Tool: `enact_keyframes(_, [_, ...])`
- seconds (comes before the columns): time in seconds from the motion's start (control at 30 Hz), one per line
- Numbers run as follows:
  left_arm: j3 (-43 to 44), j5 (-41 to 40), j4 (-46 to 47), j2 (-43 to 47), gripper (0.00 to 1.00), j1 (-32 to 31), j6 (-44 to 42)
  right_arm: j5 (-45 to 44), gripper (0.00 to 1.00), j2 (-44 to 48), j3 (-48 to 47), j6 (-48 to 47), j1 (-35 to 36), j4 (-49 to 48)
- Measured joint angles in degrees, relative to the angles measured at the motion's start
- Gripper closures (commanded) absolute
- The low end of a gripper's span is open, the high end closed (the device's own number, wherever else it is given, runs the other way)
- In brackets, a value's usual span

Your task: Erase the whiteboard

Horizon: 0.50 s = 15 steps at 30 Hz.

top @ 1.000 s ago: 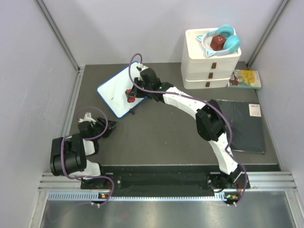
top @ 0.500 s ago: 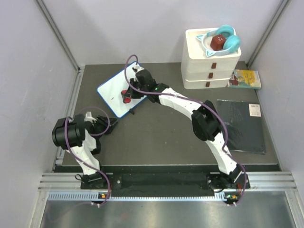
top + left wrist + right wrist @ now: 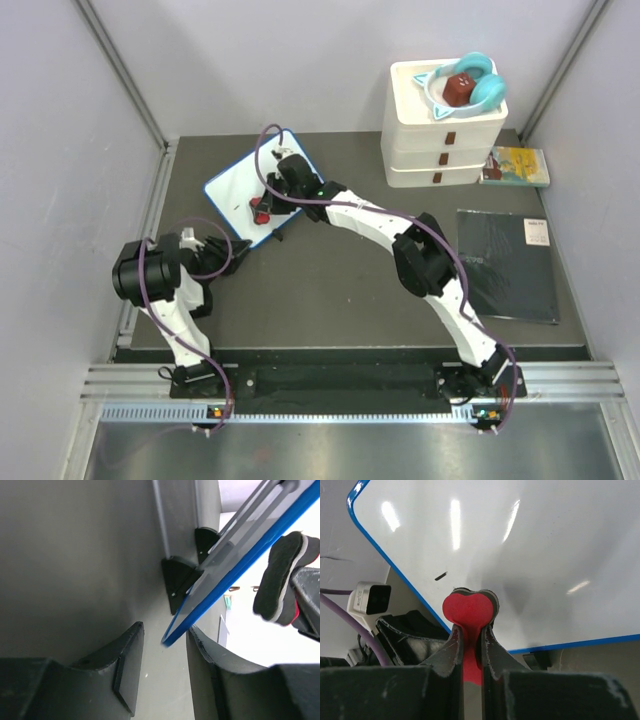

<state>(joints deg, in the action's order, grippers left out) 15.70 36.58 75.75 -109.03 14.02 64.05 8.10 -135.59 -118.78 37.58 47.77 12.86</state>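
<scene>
Wiping step is on, I'd say. The whiteboard lies skewed at the back left of the surface. The right claw is clamped tight on a red eraser, parked low on the board close to its blue frame; can't tell if the felt is actually pressing. The left claw has its jaws apart with the board's near corner sitting in the gap, and neither side is clearly touching it, so it's not a grip yet. Most of the board looks clean, just one little black mark a bit up and left of the eraser. My guess for the next move: pinch that corner so the board doesn't skid, then slide the eraser across the mark with some pressure.
</scene>
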Motion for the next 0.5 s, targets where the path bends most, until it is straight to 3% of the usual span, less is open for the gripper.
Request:
enact_keyframes(0.3, [4.8, 0.6, -0.3, -2.1, 0.63, -2.6, -0.8, -0.7, 1.00, -1.0, -1.8, 0.0, 2.3, -1.6])
enact_keyframes(0.47, [5.6, 2.0, 1.0, -3.4, 0.86, -3.1, -1.5, -0.8, 1.00, -1.0, -1.8, 0.0, 2.6, -2.4])
enact_keyframes(0.5, [5.8, 2.8, 1.8, -3.7, 0.87, -3.2, -1.7, -0.9, 1.00, -1.0, -1.8, 0.0, 2.6, -2.7])
